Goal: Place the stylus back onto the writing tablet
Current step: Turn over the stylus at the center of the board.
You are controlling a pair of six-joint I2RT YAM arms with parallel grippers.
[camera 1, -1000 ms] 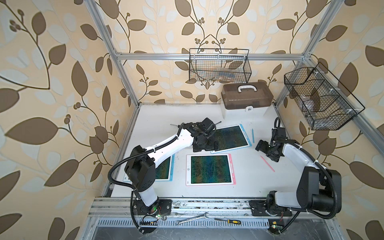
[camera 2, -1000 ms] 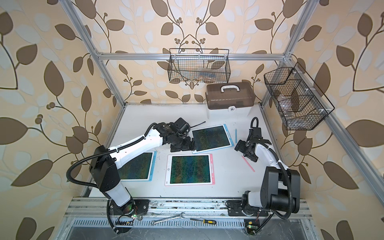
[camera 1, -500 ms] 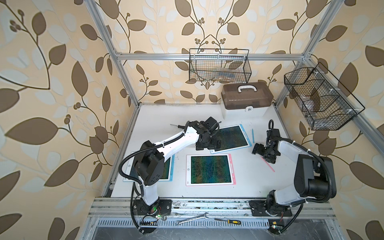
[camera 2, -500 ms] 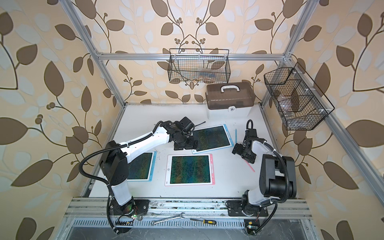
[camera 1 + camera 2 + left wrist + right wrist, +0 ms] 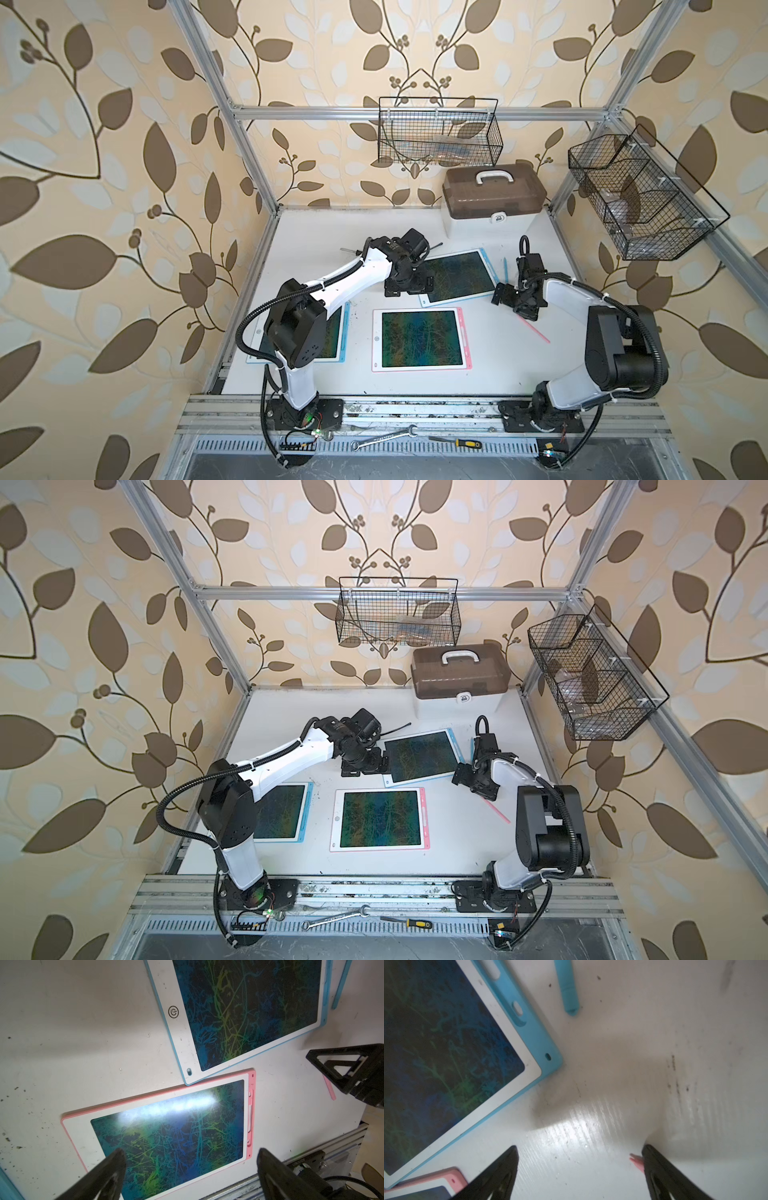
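Three writing tablets lie on the white table: a pink-edged one (image 5: pixel 422 339) in the middle, a blue-edged one (image 5: pixel 456 275) behind it, and another blue-edged one (image 5: pixel 332 334) partly under the left arm. A pink stylus (image 5: pixel 537 329) lies loose to the right, its tip (image 5: pixel 636 1161) showing beside one finger of my open right gripper (image 5: pixel 514 302), which hangs low over bare table. A blue stylus (image 5: pixel 505 270) lies beside the back tablet. My left gripper (image 5: pixel 409 287) stands open and empty at that tablet's left edge.
A brown-lidded box (image 5: pixel 493 195) stands at the back right. Wire baskets hang on the back wall (image 5: pixel 440 133) and the right wall (image 5: pixel 640 199). A wrench (image 5: pixel 384 438) and a screwdriver (image 5: pixel 457 441) lie on the front rail.
My right gripper has slid left, toward the back blue tablet's corner. The left arm's elbow has swung right while its gripper stayed near the tablet's left edge. Both stay open.
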